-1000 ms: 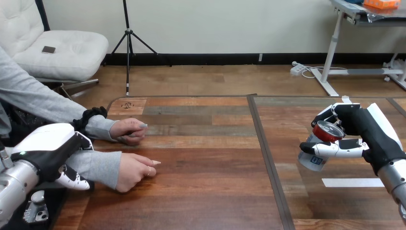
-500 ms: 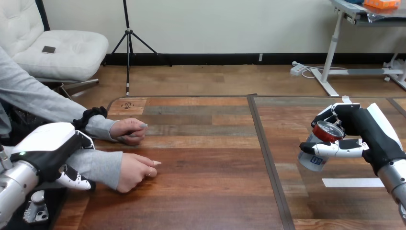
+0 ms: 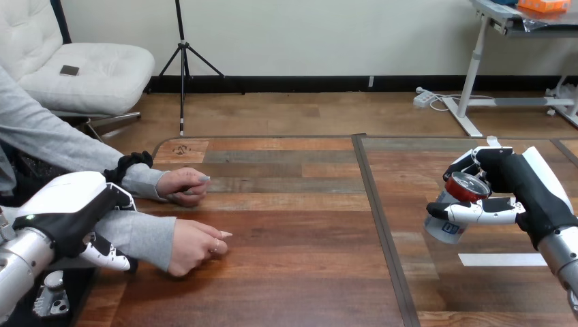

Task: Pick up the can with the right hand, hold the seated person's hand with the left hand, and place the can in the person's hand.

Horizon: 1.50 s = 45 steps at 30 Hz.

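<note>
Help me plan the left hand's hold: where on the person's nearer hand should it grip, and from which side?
Probably the wrist, at the end of the grey sleeve, coming from the view's left, where the left hand lies over that sleeve. The person's nearer hand rests loosely curled on the table, so a wrist hold leaves it free for the can in the right hand.

Silver can (image 3: 444, 230), red top, perhaps blue label, brown plank table (image 3: 293, 272), grey sleeve (image 3: 136, 235)
</note>
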Each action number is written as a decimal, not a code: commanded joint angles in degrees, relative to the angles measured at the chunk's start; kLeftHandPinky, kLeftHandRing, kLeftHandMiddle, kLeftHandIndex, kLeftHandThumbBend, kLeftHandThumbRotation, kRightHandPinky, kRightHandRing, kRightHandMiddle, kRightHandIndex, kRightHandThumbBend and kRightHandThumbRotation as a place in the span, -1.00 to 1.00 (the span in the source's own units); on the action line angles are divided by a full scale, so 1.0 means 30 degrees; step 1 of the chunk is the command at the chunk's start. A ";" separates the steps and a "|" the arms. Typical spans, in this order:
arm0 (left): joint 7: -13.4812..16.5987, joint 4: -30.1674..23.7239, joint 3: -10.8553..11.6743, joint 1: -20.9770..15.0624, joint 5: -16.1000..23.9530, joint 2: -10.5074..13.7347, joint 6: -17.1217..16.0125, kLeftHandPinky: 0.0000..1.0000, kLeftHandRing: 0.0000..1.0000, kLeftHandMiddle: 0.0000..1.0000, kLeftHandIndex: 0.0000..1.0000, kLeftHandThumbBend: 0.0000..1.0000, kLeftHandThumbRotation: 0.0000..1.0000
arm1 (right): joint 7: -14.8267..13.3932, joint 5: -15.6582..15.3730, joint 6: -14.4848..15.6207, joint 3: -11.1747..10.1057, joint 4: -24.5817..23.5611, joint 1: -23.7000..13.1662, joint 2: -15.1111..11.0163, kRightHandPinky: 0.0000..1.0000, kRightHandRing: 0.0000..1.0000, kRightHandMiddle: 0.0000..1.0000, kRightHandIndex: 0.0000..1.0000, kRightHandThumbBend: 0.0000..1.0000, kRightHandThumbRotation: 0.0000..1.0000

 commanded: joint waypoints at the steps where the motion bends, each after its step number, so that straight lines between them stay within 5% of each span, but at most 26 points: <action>1: 0.0929 -0.1593 0.0960 -0.1070 -0.0382 0.0464 -0.0928 -0.43 -0.31 -0.17 -0.03 0.46 -1.00 | -0.0247 0.0351 -0.0298 -0.0261 -0.0887 -0.1239 -0.0274 -0.54 -0.44 -0.29 -0.14 0.58 -1.00; 26: 0.1647 -0.1320 0.1152 -0.1102 -0.0432 0.0318 -0.2102 -0.51 -0.40 -0.24 -0.12 0.52 -1.00 | -0.0284 0.0260 -0.0140 -0.0226 -0.1025 -0.1177 -0.0274 -0.47 -0.37 -0.24 -0.13 0.58 -1.00; 45: 0.1946 -0.1743 0.1133 -0.0901 -0.0248 0.0315 -0.2063 -0.36 -0.26 -0.11 -0.11 0.43 -1.00 | -0.0247 0.0412 0.0059 -0.0295 -0.1130 -0.1082 -0.0173 -0.56 -0.47 -0.30 -0.13 0.57 -1.00</action>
